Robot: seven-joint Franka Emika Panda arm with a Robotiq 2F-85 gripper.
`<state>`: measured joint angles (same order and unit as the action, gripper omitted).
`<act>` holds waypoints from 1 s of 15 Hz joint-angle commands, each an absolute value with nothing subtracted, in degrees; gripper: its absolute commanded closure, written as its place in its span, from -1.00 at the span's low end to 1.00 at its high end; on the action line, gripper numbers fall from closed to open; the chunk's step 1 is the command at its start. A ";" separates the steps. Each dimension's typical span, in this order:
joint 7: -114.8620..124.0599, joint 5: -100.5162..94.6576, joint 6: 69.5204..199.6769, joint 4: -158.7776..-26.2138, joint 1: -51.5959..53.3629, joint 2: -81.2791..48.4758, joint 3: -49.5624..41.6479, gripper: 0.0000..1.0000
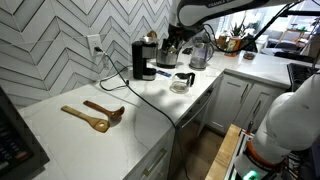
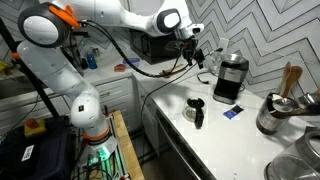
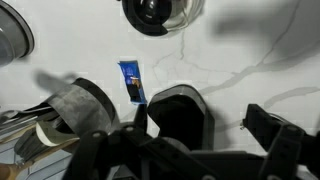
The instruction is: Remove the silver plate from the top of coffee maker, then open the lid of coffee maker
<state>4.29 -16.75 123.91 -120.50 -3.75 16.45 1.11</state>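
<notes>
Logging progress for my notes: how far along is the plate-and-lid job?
Done: nothing visible; the silver plate sits on the coffee maker. In hand: the open, empty gripper hangs beside the machine. Left: removing the plate, then opening the lid beneath it.

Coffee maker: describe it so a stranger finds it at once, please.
Look at the white counter along the herringbone wall. The coffee maker stands near the wall outlet. It is a tall black box, unlike the low glass carafe nearby.
</notes>
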 commanded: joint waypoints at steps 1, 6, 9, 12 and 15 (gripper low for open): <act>4.31 -16.78 123.61 -120.27 -3.51 16.31 0.93 -1.00; 4.32 -16.79 123.59 -120.59 -3.43 16.23 1.07 -1.00; 9.33 -20.47 126.61 -120.19 -5.04 15.99 1.73 -1.00; 16.20 -18.72 130.29 -117.44 -6.44 14.48 0.77 -1.00; 19.98 -13.48 129.16 -113.71 -6.90 12.53 -0.57 -1.00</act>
